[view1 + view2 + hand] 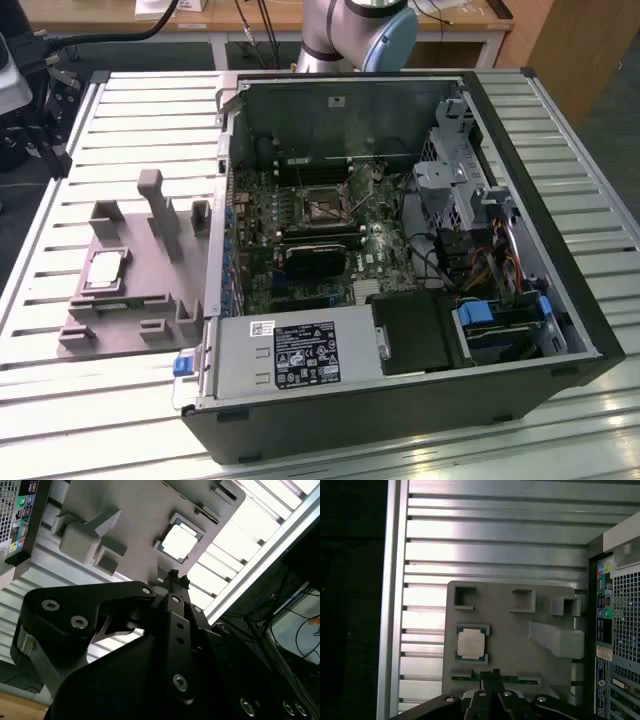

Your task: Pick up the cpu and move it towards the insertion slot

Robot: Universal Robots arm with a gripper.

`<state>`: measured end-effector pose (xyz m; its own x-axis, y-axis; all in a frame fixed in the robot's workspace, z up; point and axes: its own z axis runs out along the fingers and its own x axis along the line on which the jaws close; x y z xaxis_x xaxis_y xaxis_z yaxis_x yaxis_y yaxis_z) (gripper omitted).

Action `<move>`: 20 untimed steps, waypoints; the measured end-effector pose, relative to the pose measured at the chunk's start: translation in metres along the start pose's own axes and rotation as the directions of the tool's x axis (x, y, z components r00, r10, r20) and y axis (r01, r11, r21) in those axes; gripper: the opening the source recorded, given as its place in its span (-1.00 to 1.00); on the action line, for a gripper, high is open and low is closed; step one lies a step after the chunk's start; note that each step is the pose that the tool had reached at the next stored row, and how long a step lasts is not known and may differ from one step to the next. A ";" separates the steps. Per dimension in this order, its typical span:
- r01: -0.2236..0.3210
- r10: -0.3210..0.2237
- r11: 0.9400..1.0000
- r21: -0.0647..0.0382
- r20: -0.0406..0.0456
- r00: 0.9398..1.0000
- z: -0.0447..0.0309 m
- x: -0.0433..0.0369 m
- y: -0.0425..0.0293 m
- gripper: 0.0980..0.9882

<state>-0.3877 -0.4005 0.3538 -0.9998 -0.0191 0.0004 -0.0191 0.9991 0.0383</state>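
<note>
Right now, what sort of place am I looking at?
Probably a robotics lab bench for computer assembly: an open computer case on a slatted metal table, a grey tray holding the cpu, and a robot arm beyond it.

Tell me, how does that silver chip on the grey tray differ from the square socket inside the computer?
The cpu lies on the grey tray outside the computer case; the insertion slot sits on the motherboard inside it. The cpu's top is pale, shiny silver; the insertion slot has a metal frame around a dark centre. Both are square and lie flat.
</note>
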 end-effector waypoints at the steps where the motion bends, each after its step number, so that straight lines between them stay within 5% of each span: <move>1: 0.000 0.000 1.000 0.000 0.000 1.000 0.0000 0.0000 0.0000 -0.99; 14: 0.000 0.000 1.000 0.000 0.000 1.000 0.0004 0.0000 0.0000 -0.99; 20: 0.000 0.000 1.000 0.000 0.000 1.000 0.0101 0.0000 -0.0004 -0.99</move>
<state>-0.3877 -0.4006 0.3436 -0.9998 -0.0192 0.0002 -0.0191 0.9991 0.0382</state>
